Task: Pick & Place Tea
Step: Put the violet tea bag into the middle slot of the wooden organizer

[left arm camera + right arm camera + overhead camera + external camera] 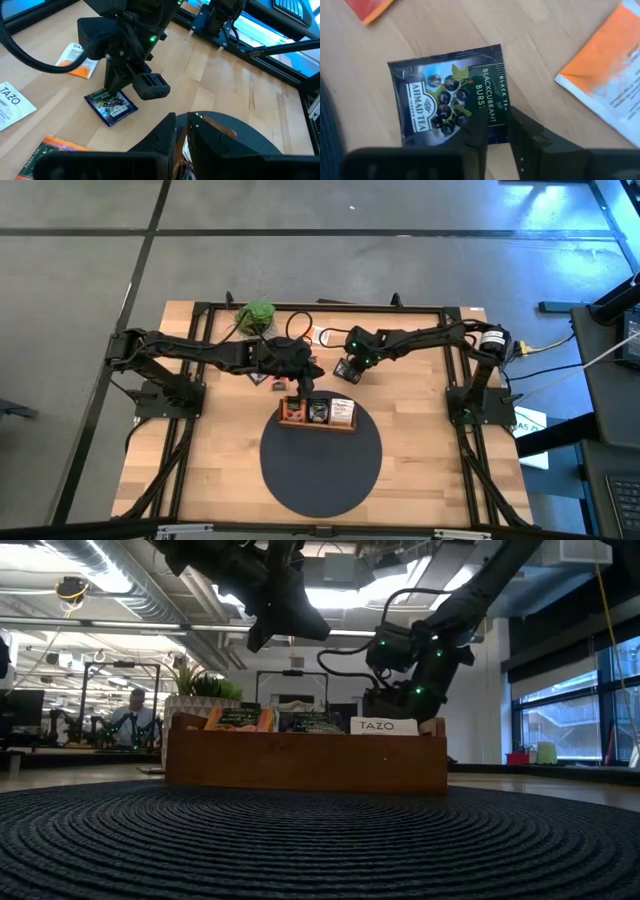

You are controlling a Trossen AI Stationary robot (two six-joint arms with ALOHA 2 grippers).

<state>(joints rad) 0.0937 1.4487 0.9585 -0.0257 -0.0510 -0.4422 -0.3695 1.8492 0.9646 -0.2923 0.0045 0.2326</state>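
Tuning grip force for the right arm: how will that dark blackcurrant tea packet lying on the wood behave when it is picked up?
The blackcurrant packet lies flat on the table, so its edges may be hard to catch. It looks glossy, so probably slippery. Thin and small, it is likely light and bendy under the right gripper.

Dark blackcurrant tea packet (451,102), flat on table

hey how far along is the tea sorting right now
Partly done. The brown wooden three-part tray already holds packets in all its compartments. In hand: the right gripper hangs over a dark blue square blackcurrant tea packet lying flat on the table, not lifted; the left gripper is above the tray. Left: that packet and the loose white-and-orange packets still on the wood.
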